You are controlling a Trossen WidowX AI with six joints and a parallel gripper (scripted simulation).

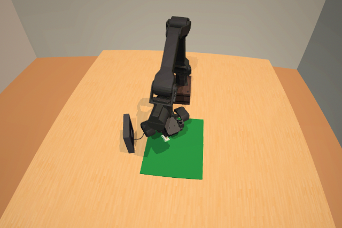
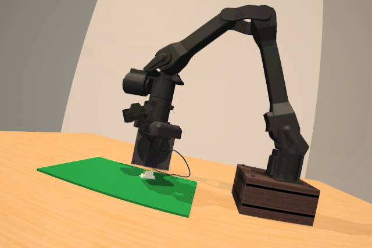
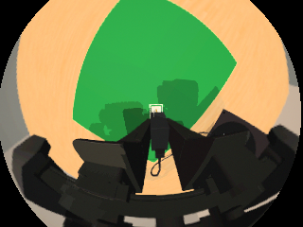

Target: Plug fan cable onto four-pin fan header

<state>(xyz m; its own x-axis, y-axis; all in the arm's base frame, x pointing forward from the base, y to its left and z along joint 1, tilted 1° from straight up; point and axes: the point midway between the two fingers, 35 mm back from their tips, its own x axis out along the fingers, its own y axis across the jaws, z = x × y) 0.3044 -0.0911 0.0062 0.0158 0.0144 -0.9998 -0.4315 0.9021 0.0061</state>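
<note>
No text, label, brand, number or sign can be read in any of the views. The green board carries no visible printing, the black fan shows no marking on its frame, and the dark wooden crate under the arm's base is plain. The arm's black links bear no lettering that can be made out, and the white header is too small to show any marks.
</note>
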